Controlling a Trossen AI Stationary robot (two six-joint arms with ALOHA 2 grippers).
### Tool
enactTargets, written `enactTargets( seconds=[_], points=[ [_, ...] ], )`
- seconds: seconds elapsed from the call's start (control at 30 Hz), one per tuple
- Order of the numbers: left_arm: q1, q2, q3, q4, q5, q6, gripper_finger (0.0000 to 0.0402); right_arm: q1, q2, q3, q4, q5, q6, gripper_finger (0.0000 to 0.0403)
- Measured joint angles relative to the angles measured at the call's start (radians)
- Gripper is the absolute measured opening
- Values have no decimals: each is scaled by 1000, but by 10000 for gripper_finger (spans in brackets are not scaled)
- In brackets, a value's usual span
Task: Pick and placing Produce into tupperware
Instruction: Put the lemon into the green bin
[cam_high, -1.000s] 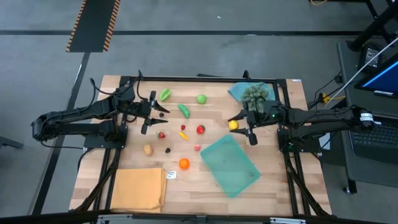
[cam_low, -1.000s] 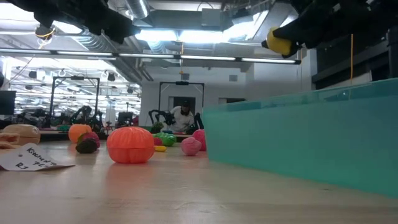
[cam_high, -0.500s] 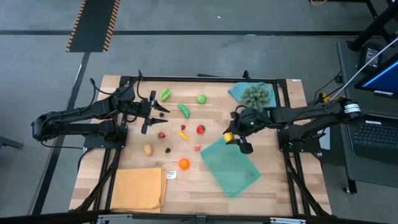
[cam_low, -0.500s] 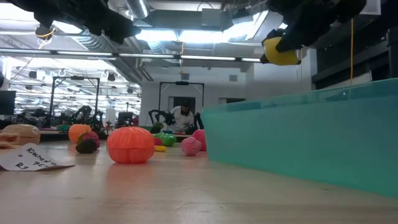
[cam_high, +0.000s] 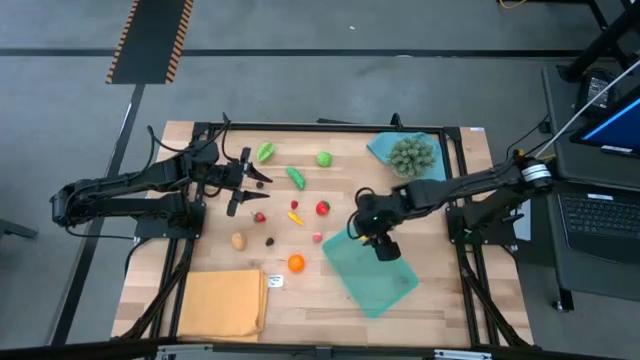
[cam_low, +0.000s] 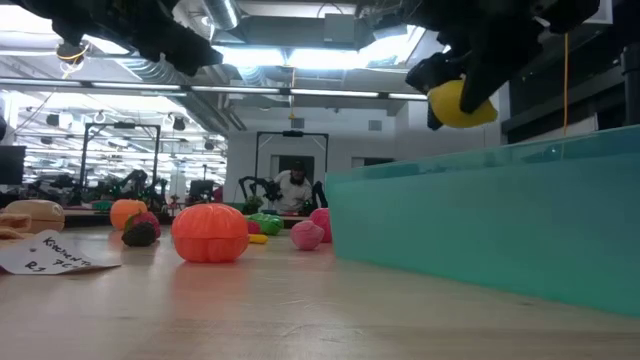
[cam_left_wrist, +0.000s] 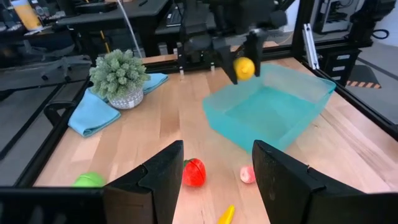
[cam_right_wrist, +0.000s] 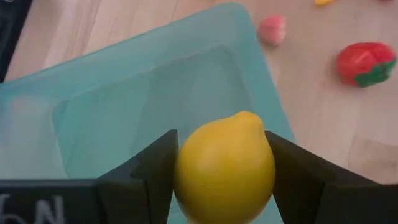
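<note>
Between the two dark fingers of our right gripper (cam_right_wrist: 224, 186) we clamp a yellow lemon (cam_right_wrist: 225, 167), one finger pressed to each side of it, and it hangs in the air. Directly below it lies the teal tupperware (cam_right_wrist: 112, 118), nothing visible inside; the fruit sits above the container's near corner, as the overhead view confirms with the right gripper (cam_high: 366, 232) poised over the container's (cam_high: 372, 265) upper-left edge. From table height the lemon (cam_low: 462, 104) rides well above the translucent wall (cam_low: 480, 220).

Just past the container's rim from that gripper rest a small pink piece (cam_right_wrist: 272, 28) and, a little farther, a red strawberry-like piece (cam_right_wrist: 365, 63), both on the bare wood. Farther out across the table from the right gripper lie an orange pumpkin-like piece (cam_high: 296, 263), a tan piece (cam_high: 238, 240), a small dark piece (cam_high: 269, 240), a red tomato-like piece (cam_high: 323, 208) and a thin orange-yellow piece (cam_high: 295, 216). Beyond these sit three green pieces (cam_high: 296, 177) toward the table's far edge.

Our left gripper (cam_high: 247, 181) hovers on the opposite side of the table, jaws spread apart and grasping nothing. Its wrist camera looks past its fingers (cam_left_wrist: 283, 177) toward the lemon-holding gripper (cam_left_wrist: 244, 67). Behind the right arm a spiky grey-green potted plant rests on a blue cloth (cam_high: 385, 148).
</note>
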Motion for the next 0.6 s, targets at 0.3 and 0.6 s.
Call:
enactTargets(
  seconds=[0.3, 0.6],
  points=[
    [0, 0, 0, -5, -30, -44, 185, 35, 82, 59, -92, 51, -35, 211],
    [0, 0, 0, -4, -31, -51, 185, 48, 158, 60, -90, 67, -81, 211]
  ],
)
